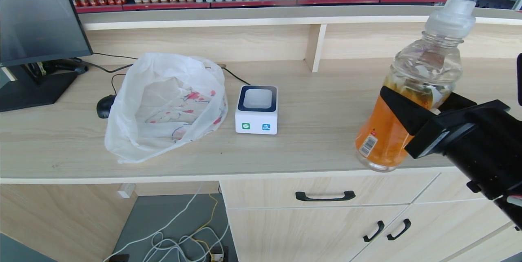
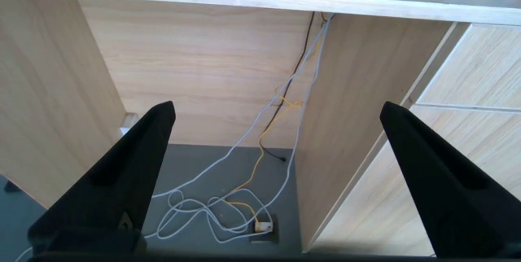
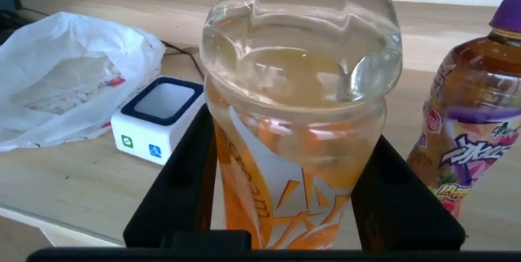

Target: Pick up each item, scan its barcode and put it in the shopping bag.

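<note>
My right gripper (image 1: 424,105) is shut on a clear bottle of orange drink (image 1: 412,91) with a white cap, held tilted above the counter's right front edge. Its barcode (image 1: 368,144) faces the front left. In the right wrist view the orange bottle (image 3: 297,124) stands between the black fingers (image 3: 175,185). The white scanner box (image 1: 257,109) sits mid-counter, and the open white shopping bag (image 1: 163,105) lies to its left. My left gripper (image 2: 277,189) is held open above counter height, past the front edge, its camera facing the floor cables.
A second bottle with a purple label (image 3: 468,115) stands beside the held one. A monitor (image 1: 38,21) and a black mouse (image 1: 105,106) occupy the counter's left. A wooden divider (image 1: 316,46) rises at the back. Drawers (image 1: 326,196) lie under the counter edge.
</note>
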Controlling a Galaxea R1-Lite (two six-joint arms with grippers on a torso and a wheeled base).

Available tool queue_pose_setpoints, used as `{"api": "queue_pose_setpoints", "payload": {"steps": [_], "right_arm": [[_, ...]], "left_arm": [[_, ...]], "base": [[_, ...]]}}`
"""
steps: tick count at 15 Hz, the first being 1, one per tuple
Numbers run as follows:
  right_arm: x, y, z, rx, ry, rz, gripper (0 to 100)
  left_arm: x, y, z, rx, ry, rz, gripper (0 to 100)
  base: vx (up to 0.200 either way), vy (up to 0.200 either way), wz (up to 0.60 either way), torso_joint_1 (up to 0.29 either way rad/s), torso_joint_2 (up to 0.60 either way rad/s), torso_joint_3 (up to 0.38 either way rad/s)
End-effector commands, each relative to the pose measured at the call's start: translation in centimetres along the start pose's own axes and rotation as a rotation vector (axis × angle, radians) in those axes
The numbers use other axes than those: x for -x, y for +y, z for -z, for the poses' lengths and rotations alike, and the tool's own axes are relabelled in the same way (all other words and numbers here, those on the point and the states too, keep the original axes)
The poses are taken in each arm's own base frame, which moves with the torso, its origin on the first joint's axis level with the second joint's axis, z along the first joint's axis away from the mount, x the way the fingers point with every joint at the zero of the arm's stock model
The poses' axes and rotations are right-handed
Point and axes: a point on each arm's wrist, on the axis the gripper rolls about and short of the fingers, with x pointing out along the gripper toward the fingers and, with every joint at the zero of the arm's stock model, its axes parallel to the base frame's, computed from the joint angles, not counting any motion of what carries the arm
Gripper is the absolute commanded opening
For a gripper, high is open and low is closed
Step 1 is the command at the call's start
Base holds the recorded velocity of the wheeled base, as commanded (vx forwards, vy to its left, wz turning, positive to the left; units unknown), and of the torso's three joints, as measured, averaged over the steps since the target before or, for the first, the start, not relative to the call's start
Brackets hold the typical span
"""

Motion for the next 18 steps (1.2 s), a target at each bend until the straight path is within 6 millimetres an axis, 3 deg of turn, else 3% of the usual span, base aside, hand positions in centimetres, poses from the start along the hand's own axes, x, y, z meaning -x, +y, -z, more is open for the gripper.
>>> {"api": "queue_pose_setpoints", "payload": {"steps": [1,3,8,15,18], "right_arm": [[0.5,0.1,-0.1,-0.012,-0.001,-0.012,0],[1.6,0.8,0.2,-0.024,0.012,-0.07,0],[2.3,1.9,1.4,-0.165,0.078,-0.251,0],[0.8,3.5,2.1,-0.32,0.127,-0.473,0],[0.1,3.6,0.6,-0.408,0.082,-0.544,0]], "left_arm": [[0.0,0.0,0.0,0.0,0.0,-0.001,100],[0.0,0.0,0.0,0.0,0.0,-0.001,100],[0.0,0.0,0.0,0.0,0.0,-0.001,100],[0.0,0.0,0.0,0.0,0.0,-0.001,100],[0.0,0.0,0.0,0.0,0.0,-0.001,100]], "base": [[0.0,0.0,0.0,0.0,0.0,0.0],[0.0,0.0,0.0,0.0,0.0,0.0],[0.0,0.0,0.0,0.0,0.0,0.0],[0.0,0.0,0.0,0.0,0.0,0.0],[0.0,0.0,0.0,0.0,0.0,0.0]]}}
